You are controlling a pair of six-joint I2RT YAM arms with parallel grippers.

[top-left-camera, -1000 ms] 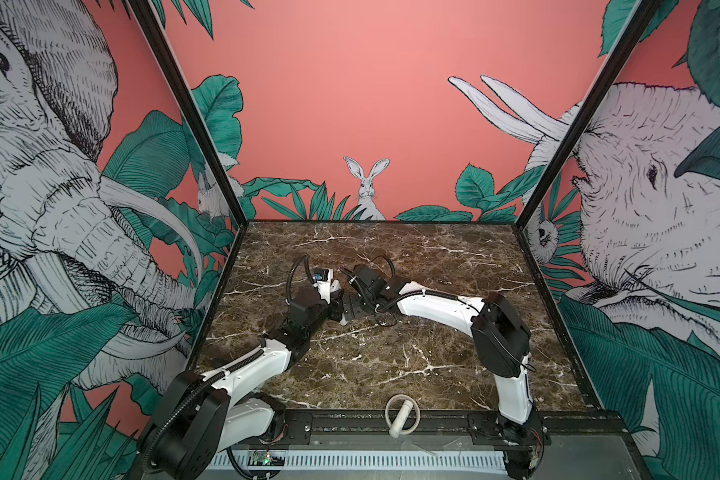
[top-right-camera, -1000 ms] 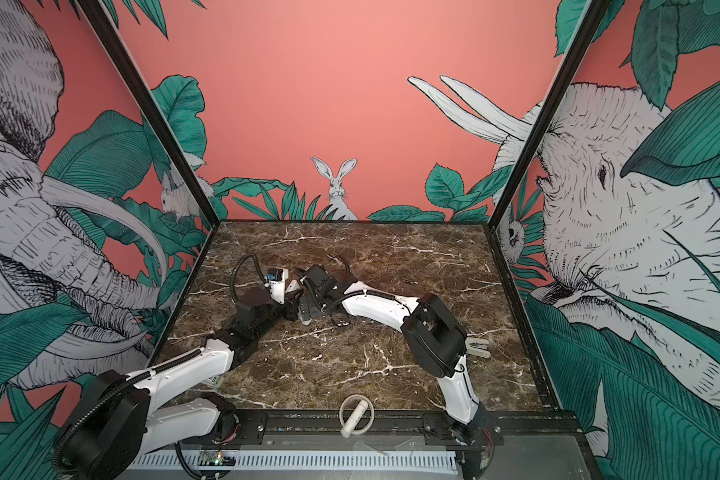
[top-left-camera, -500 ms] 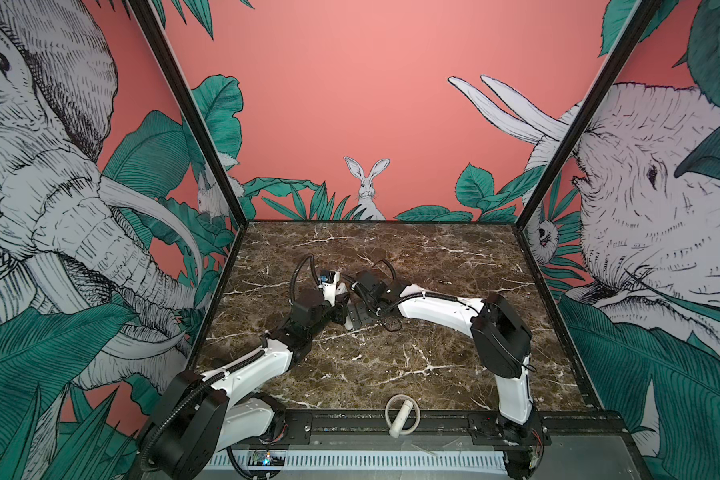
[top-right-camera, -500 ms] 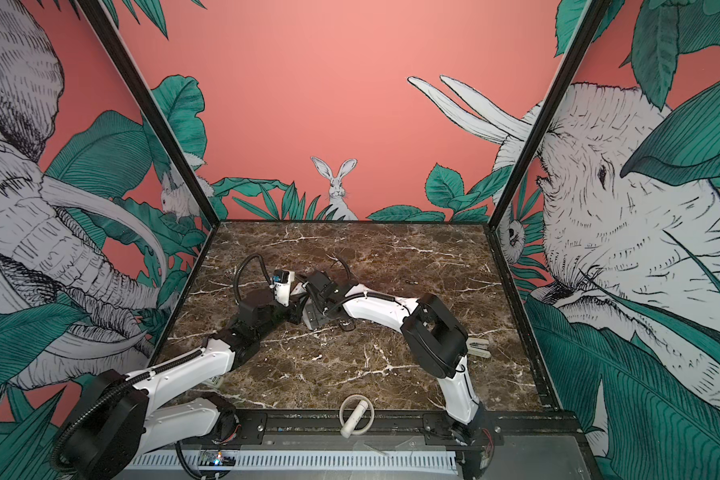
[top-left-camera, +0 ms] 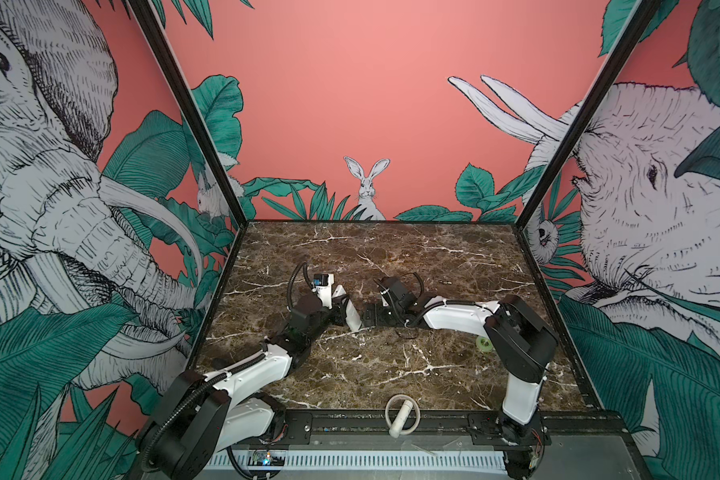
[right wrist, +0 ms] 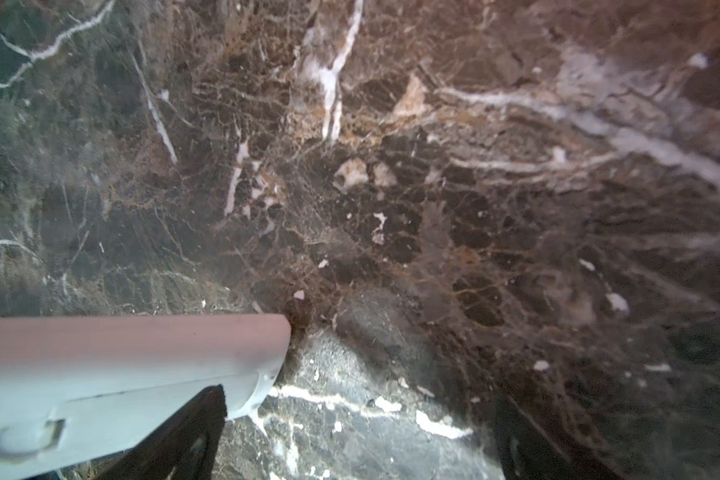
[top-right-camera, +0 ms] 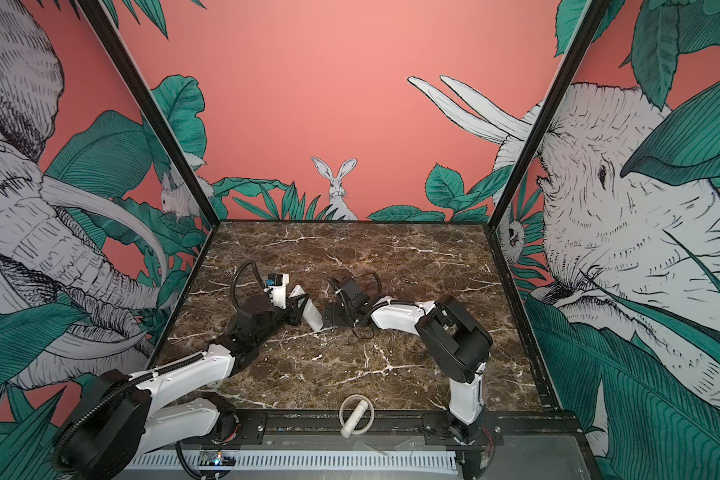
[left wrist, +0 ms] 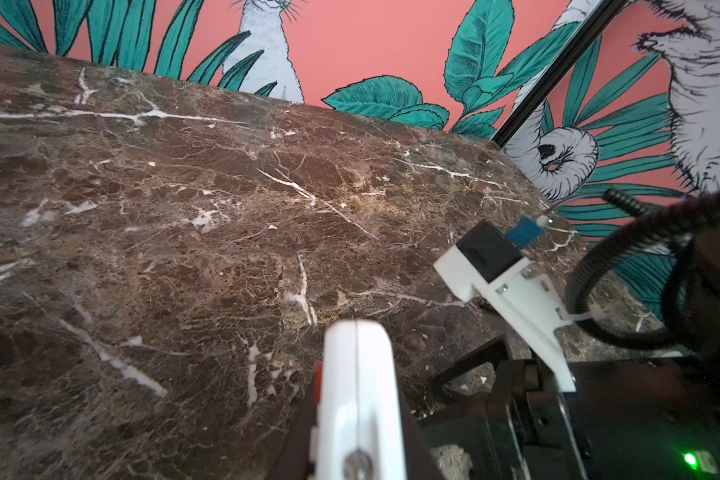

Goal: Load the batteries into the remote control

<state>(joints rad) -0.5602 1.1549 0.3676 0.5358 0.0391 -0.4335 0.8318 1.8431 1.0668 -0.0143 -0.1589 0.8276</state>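
Right jaws backed toward 3 o'clock, away from the remote control point(top-left-camera: 353, 320).
Over the last second the right jaws drew back and stood wide just beside its lower end. The left jaws stayed narrowed on the 1 slim, smooth white bar, tilted at mid-bench point(top-left-camera: 391, 249), brown white-veined marble. 1 ringed white cylinder point(top-left-camera: 400, 415) lay at 6 o'clock.

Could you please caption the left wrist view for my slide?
Left gripper clamps the white remote control; marble table beyond.
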